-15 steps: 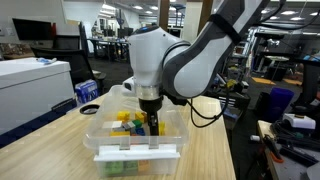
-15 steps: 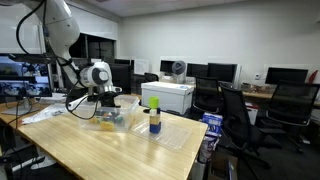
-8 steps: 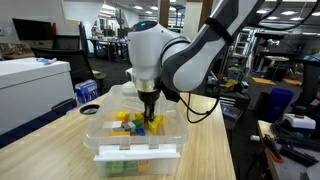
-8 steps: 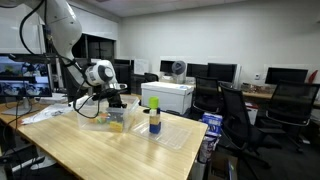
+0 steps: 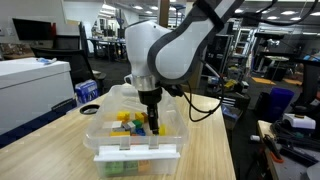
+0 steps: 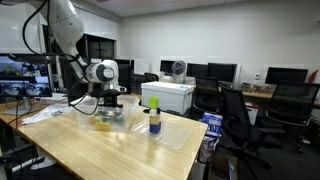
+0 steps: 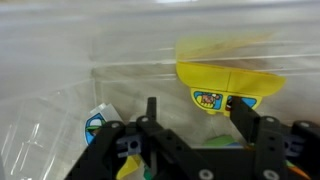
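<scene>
Gripper (image 7: 195,118) higher, yellow toy (image 7: 228,82) just ahead

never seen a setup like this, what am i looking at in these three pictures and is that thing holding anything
The big white machine is a robot arm, steered by a person. At its end sits a two-fingered tool for gripping. Two pictures come from cameras standing off to the side; the third comes from a camera on the wrist, looking past the tool's fingers. On the wooden table stands a clear plastic bin with colourful toy pieces inside, and the tool is lowered into it. A small stack of blocks stands nearby. In the wrist view the fingers are spread apart, holding nothing; a yellow piece lies just ahead.
</scene>
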### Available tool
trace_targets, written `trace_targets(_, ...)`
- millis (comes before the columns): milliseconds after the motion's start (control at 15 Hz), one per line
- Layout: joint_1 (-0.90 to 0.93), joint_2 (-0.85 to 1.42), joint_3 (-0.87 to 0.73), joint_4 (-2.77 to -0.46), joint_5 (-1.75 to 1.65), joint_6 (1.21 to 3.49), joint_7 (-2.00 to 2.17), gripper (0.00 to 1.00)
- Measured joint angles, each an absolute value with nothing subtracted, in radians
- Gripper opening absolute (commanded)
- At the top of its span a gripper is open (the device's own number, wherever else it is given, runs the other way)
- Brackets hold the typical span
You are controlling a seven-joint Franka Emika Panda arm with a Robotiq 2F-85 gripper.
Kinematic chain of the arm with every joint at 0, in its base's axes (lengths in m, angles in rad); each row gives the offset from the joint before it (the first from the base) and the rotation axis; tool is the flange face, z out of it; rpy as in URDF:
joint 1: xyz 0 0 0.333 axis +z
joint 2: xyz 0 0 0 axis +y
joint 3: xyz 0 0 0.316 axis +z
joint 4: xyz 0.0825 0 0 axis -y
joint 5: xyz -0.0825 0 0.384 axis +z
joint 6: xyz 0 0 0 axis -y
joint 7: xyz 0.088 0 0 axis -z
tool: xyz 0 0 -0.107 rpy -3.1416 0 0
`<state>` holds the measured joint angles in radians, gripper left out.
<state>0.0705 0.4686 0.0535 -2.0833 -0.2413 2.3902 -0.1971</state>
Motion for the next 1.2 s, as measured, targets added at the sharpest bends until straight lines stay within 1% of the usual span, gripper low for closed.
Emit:
trace_targets(200, 0.068, 0.469, 0.051, -2.082, -0.242, 2.391, -0.201, 1.0)
trace_targets(533, 0.067, 0.469, 0.036, -2.079, -0.242, 2.485, -0.147, 1.0)
trace_targets(1200, 0.043, 0.473, 0.073, -2.0, -0.024, 2.229, -0.133, 1.0)
